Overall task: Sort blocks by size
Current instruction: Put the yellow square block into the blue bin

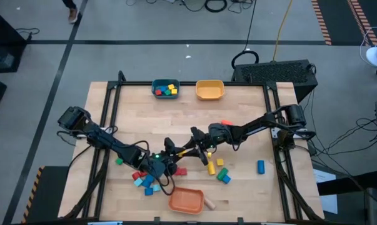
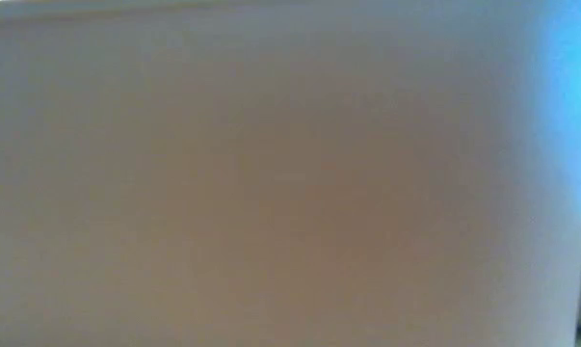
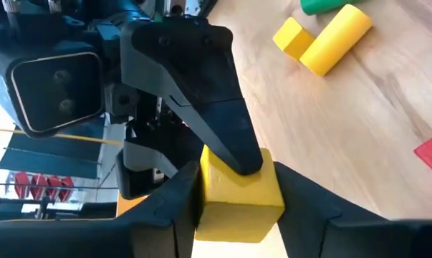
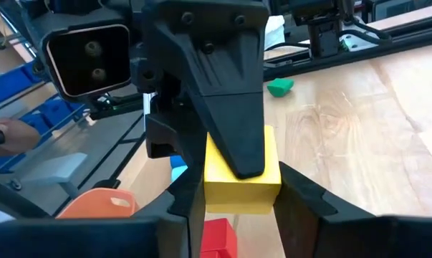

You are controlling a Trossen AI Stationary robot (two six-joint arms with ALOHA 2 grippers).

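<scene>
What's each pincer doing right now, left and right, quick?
Left pincer: shut on the yellow block.
Right pincer: shut on that same yellow block, a two-arm handover.

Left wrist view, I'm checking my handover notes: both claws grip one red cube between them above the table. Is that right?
Not quite. It is a yellow cube, not a red one. The left wrist view shows it between the fingers of the left claw, with a finger of the right claw pressed on it. The rest stands: both claws grip it above the table.
</scene>
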